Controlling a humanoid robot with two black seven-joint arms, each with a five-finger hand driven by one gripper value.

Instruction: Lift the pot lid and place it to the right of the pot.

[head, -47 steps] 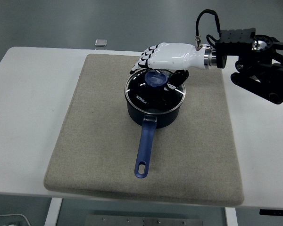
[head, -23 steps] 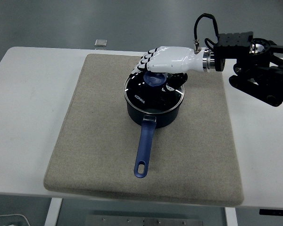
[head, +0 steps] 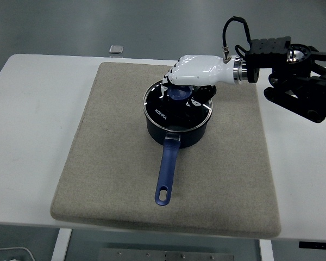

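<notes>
A dark blue pot [head: 179, 135] with a long blue handle [head: 167, 171] stands on the grey mat [head: 108, 163], its handle pointing toward the near edge. Its glass lid [head: 170, 112] rests on the pot's rim. My right hand [head: 180, 87], white with a black arm, reaches in from the right and sits on top of the lid. Its fingers are curled around the lid's blue knob [head: 179, 94], which is partly hidden under the palm. The left arm is out of view.
The mat lies on the white table [head: 27, 136] and has bare cloth to the right of the pot. A small metal piece [head: 116, 49] lies at the table's far edge. The arm's black joints hang over the table's right side.
My right hand has come down over the knob and its fingers have curled in around it. The lid and pot have not moved.
</notes>
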